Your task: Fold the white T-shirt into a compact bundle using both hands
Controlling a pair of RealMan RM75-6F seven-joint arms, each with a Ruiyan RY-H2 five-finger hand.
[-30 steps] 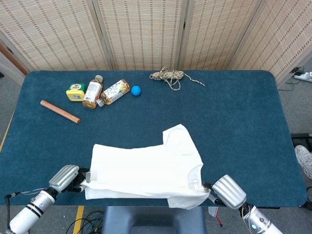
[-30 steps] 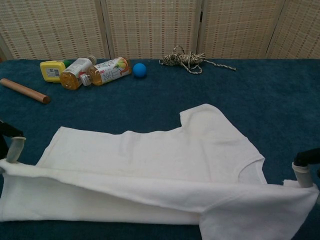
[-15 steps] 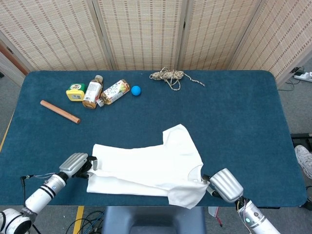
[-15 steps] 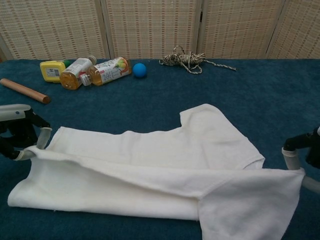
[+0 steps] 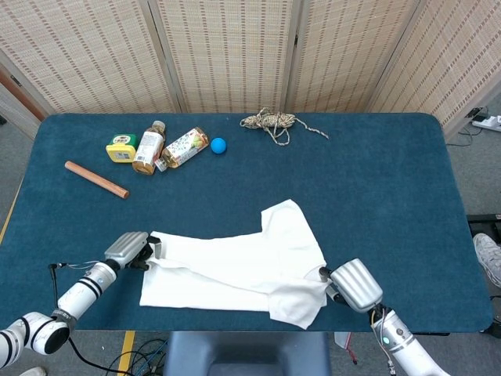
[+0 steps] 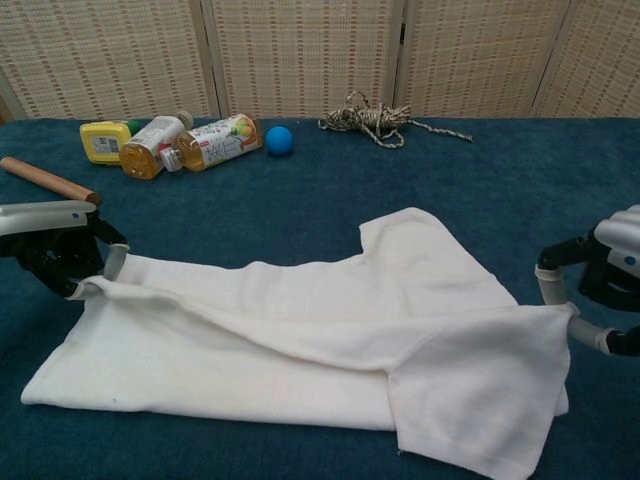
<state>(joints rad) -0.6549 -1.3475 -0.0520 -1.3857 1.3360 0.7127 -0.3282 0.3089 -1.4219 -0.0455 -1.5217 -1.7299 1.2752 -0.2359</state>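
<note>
The white T-shirt (image 5: 235,270) (image 6: 300,340) lies near the table's front edge, its near edge lifted and carried over the body, one sleeve pointing toward the back. My left hand (image 5: 131,249) (image 6: 62,255) pinches the shirt's left corner. At the right side, my right hand (image 5: 354,285) (image 6: 600,285) holds the other corner, with a flap of cloth hanging below it.
At the back left lie a wooden rod (image 5: 95,178), a yellow tin (image 5: 121,148), two bottles (image 5: 149,147) (image 5: 185,147) and a blue ball (image 5: 218,145). A coil of rope (image 5: 270,121) sits at the back centre. The blue table (image 5: 391,196) is bare on the right.
Both hands have moved away from the front edge toward the back, carrying the shirt's near edge further over its body. The fold line now lies across the middle of the shirt.
</note>
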